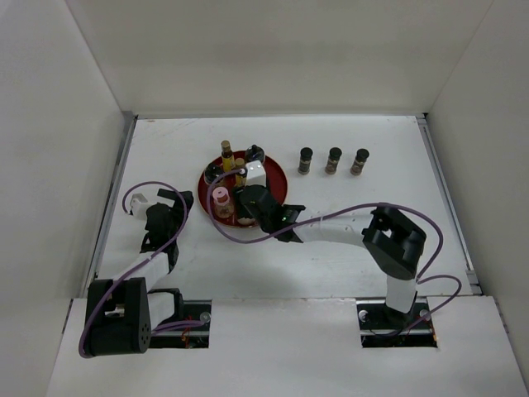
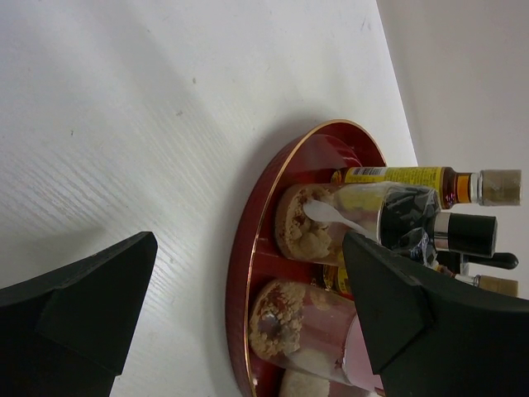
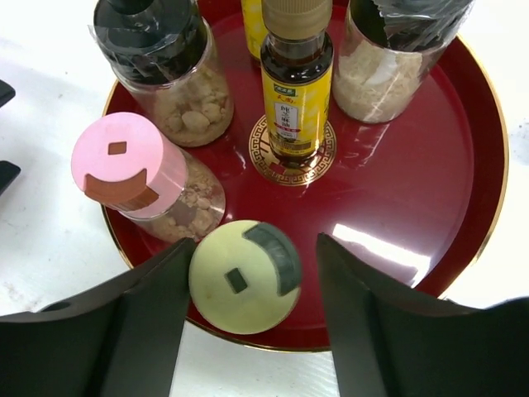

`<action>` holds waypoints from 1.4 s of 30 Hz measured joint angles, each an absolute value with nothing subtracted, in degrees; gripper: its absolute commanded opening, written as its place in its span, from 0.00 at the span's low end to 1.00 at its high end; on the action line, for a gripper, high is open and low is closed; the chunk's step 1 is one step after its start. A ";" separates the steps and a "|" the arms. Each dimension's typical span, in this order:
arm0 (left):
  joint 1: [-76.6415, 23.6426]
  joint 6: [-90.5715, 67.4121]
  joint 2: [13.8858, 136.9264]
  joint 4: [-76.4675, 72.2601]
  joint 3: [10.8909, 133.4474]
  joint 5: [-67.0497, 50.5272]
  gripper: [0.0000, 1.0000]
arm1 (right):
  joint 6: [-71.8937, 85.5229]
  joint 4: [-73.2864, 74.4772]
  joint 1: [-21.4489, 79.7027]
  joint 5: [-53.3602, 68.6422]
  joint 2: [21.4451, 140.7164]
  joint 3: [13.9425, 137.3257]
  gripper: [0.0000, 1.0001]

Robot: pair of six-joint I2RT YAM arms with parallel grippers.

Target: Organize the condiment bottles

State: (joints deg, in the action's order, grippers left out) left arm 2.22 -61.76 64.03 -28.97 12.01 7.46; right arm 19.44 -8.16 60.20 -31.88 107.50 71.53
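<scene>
Several condiment bottles stand on a round red tray point(image 3: 430, 190): a pale-yellow-capped jar point(image 3: 244, 287) at the near rim, a pink-capped jar point(image 3: 132, 169), a black-capped jar point(image 3: 165, 58), an amber bottle with a yellow label point(image 3: 296, 91) on the gold emblem, and another jar point(image 3: 397, 58). My right gripper point(image 3: 252, 248) is open and straddles the pale-yellow cap. Its left finger is close against the cap and its right finger stands apart. Three dark-capped bottles point(image 1: 334, 160) stand in a row on the table, right of the tray. My left gripper point(image 2: 248, 240) is open and holds nothing, just left of the tray point(image 2: 240, 273).
White walls enclose the table on the left, back and right. The right arm point(image 1: 331, 227) reaches across the table's middle to the tray point(image 1: 277, 178). The left arm point(image 1: 161, 227) is near the left wall.
</scene>
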 measured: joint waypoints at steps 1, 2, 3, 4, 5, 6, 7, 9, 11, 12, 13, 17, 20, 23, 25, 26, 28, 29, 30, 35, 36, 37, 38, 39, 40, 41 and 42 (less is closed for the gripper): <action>2.22 -61.76 64.03 -28.97 12.01 7.42 1.00 | 19.25 -8.19 60.23 -31.90 107.50 71.53 0.72; 2.22 -61.76 64.03 -28.97 12.01 7.40 1.00 | 19.00 -8.19 60.25 -31.90 107.50 71.53 0.74; 2.22 -61.76 64.01 -28.97 12.01 7.38 1.00 | 18.85 -8.19 60.29 -31.88 107.48 71.53 0.75; 2.22 -61.76 64.01 -28.97 12.01 7.38 1.00 | 18.63 -8.16 60.34 -31.86 107.39 71.53 0.76; 2.22 -61.76 63.96 -28.95 12.01 7.38 1.00 | 18.26 -8.14 60.38 -31.75 107.18 71.46 0.76; 2.22 -61.76 63.92 -28.97 12.01 7.40 1.00 | 17.89 -8.16 60.40 -31.57 106.63 71.22 0.76; 2.24 -61.76 63.88 -28.95 12.01 7.38 1.00 | 17.45 -8.29 60.36 -31.38 105.65 70.70 0.75; 2.22 -61.76 63.79 -28.95 12.01 7.31 1.00 | 16.47 -9.45 59.81 -30.74 102.39 68.34 0.74; 2.22 -61.76 63.51 -28.95 12.01 7.31 1.00 | 15.88 -10.50 58.37 -29.89 98.37 65.69 0.72; 2.22 -61.76 63.37 -28.95 12.01 7.33 1.00 | 15.81 -11.22 57.06 -29.39 96.14 64.42 0.70; 2.24 -61.76 63.29 -28.99 12.01 7.31 1.00 | 15.77 -11.70 55.59 -28.97 94.21 63.31 0.65; 2.22 -61.76 63.31 -28.97 12.01 7.29 1.00 | 16.12 -14.61 46.72 -27.18 88.38 59.81 0.31; 2.22 -61.76 63.33 -28.99 12.01 7.31 1.00 | 16.71 -15.18 39.79 -26.48 88.71 59.86 0.30; 2.20 -61.76 63.44 -28.97 12.01 7.27 1.00 | 17.08 -14.06 34.13 -26.41 92.18 61.78 0.43; 2.20 -61.73 63.44 -28.97 12.01 7.31 1.00 | 17.19 -12.51 31.70 -26.20 95.48 64.14 0.56; 2.20 -61.76 63.44 -28.95 12.01 7.31 1.00 | 17.32 -11.77 31.05 -26.09 97.01 65.19 0.59; 2.20 -61.76 63.44 -28.97 12.01 7.29 1.00 | 17.15 -10.46 30.35 -25.47 99.90 67.29 0.66; 2.20 -61.76 63.44 -28.97 12.01 7.29 1.00 | 16.97 -10.09 30.28 -25.10 100.90 67.96 0.69; 2.20 -61.73 63.44 -28.97 12.01 7.29 1.00 | 16.80 -9.56 30.30 -24.58 101.91 68.69 0.71; 2.20 -61.76 64.27 -29.36 12.01 7.25 1.00 | 16.16 -8.40 30.46 -23.03 104.92 71.42 0.72; 2.20 -61.76 64.53 -29.36 12.01 7.22 1.00 | 16.10 -8.32 30.39 -23.03 105.49 72.01 0.72; 2.20 -61.76 64.73 -29.34 12.01 7.22 1.00 | 16.03 -8.25 30.33 -22.94 106.04 72.64 0.71; 2.20 -61.76 64.79 -29.34 12.01 7.22 1.00 | 15.92 -8.12 30.22 -22.92 106.76 73.43 0.71; 2.20 -61.76 64.79 -29.39 12.01 7.25 1.00 | 15.75 -8.10 30.06 -22.90 107.46 74.08 0.70; 2.20 -61.76 64.84 -29.43 12.01 7.25 1.00 | 15.44 -8.05 30.00 -22.90 108.20 74.67 0.69; 2.20 -61.76 65.01 -29.58 12.01 7.22 1.00 | 15.16 -8.05 29.95 -22.92 108.81 75.13 0.69; 2.20 -61.76 65.25 -29.71 12.01 7.18 1.00 | 14.83 -8.03 29.95 -22.96 109.49 75.59 0.68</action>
